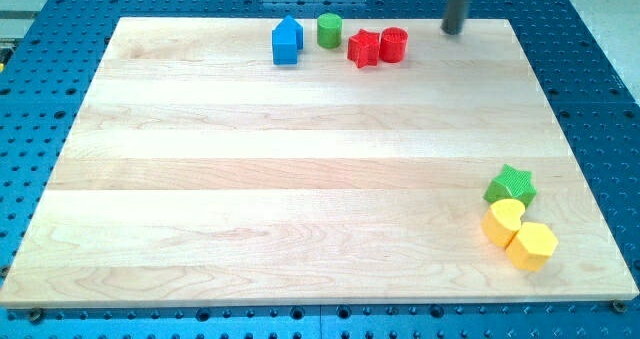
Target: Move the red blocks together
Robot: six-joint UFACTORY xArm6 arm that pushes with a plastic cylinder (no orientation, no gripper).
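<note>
Looking down on the board (300,179), we find the two red blocks near the view's top edge, a little right of centre. The red star (364,48) and the red cylinder (394,44) sit side by side, touching or as good as touching; we cannot make out any gap between them.

Our tip (453,30) stands at the board's top edge, to the view's right of the red cylinder and clear of it, touching no block. We carry no pincer, only the rod, so there is nothing to open or close and nothing is held.

To the view's left of the red star is the green cylinder (329,29), near it but apart. Further left stand two blue blocks close together, a cube in front and a triangular one behind it, just beside the green cylinder.

Well apart from all these, near the view's bottom right corner, three blocks huddle together. The green star (511,186) is uppermost. Below it lies a yellow block (503,221) with one rounded side, and a yellow hexagon (532,245) sits at its lower right, the two pressed close.
</note>
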